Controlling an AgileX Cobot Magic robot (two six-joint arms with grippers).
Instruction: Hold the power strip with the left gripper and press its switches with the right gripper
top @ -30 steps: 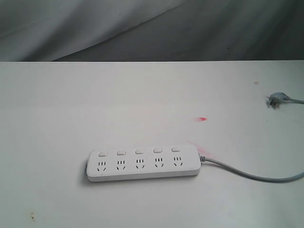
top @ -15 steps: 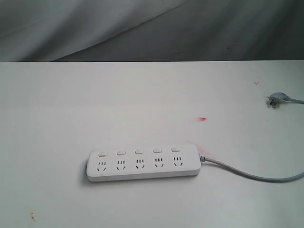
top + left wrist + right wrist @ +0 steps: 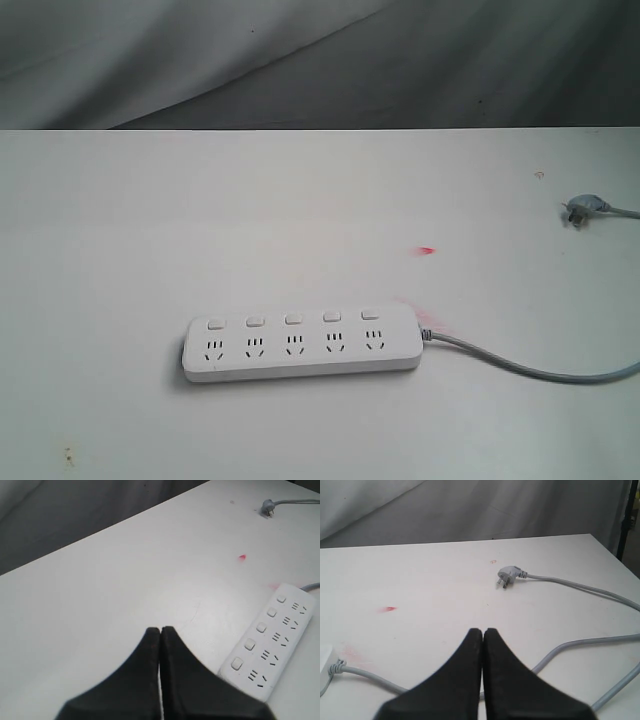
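The white power strip [image 3: 302, 347] lies flat on the white table, its row of small switches [image 3: 292, 319] on the far side of the sockets. In the left wrist view the power strip [image 3: 272, 640] and its switches [image 3: 261, 627] lie off to one side of my left gripper [image 3: 160, 630], which is shut on nothing and apart from the strip. My right gripper [image 3: 483, 631] is shut and empty above the grey cord [image 3: 370, 675]; only the strip's end [image 3: 324, 670] shows there. Neither arm shows in the exterior view.
The grey cord [image 3: 530, 370] runs off the strip's right end to the table's right edge. A small grey plug [image 3: 582, 210] lies at the far right, and the plug [image 3: 509, 574] also shows in the right wrist view. Red smudges [image 3: 427, 250] mark the table.
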